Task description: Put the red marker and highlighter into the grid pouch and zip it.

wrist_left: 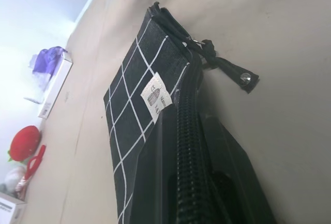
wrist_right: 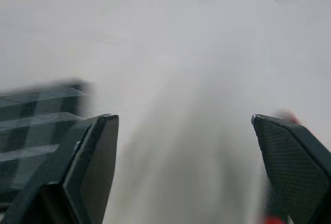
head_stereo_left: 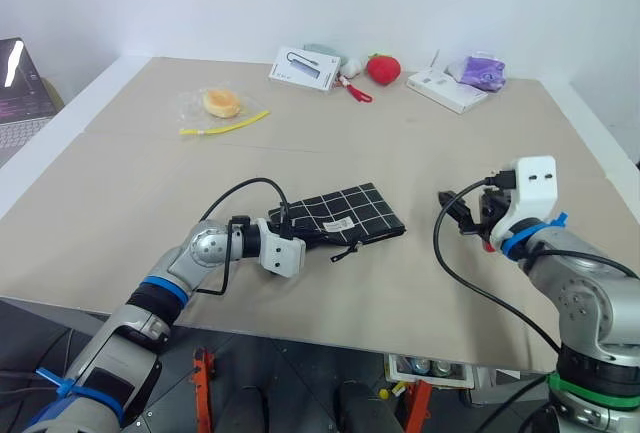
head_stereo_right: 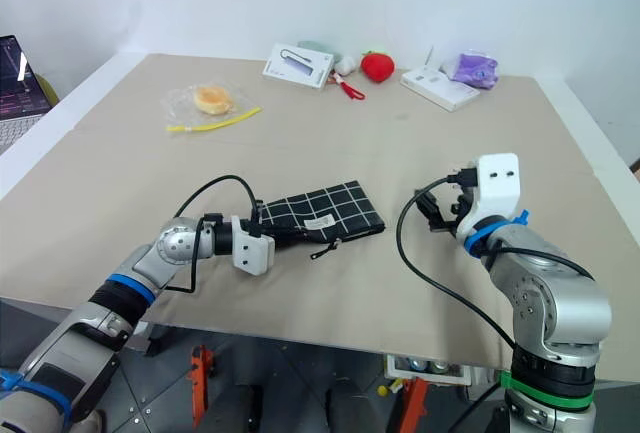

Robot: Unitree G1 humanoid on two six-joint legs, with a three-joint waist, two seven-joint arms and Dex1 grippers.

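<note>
Grid pouch (head_stereo_left: 342, 215): lies flat near the middle of the tan table (head_stereo_left: 420, 163), white label facing up, zipper edge toward the robot, black pull cord trailing off its front corner onto the tabletop.

Left gripper (head_stereo_left: 292, 238): fingers pressed together on the pouch's near left end, pinching the fabric along the zipper line; in the left wrist view the zipper teeth run up between the black fingers (wrist_left: 227, 182) toward the label.

Right gripper (head_stereo_left: 462, 215): hangs just above the table, well to the right of the pouch, fingers spread wide with nothing between them; the right wrist view shows the two pads far apart over bare tabletop, the pouch's grid at one edge.

Red marker (head_stereo_left: 488, 244): a small red tip shows just under the right gripper, right of the pouch; the rest of it is hidden by the gripper.

Highlighter: cannot be made out.

Beyond the pouch, far edge of the table: a red strawberry toy (head_stereo_left: 383, 69), red-handled scissors (head_stereo_left: 354, 88) beside it, a flat white box (head_stereo_left: 303, 68) to their left, a second white box (head_stereo_left: 446, 89) with a purple bundle (head_stereo_left: 483, 71) to their right.

Beyond the pouch, to the left: a round bun in a clear bag (head_stereo_left: 220, 104) with a yellow strip (head_stereo_left: 222, 126) before it.

Far left of the pouch: a laptop (head_stereo_left: 22, 93) at the table's side.
</note>
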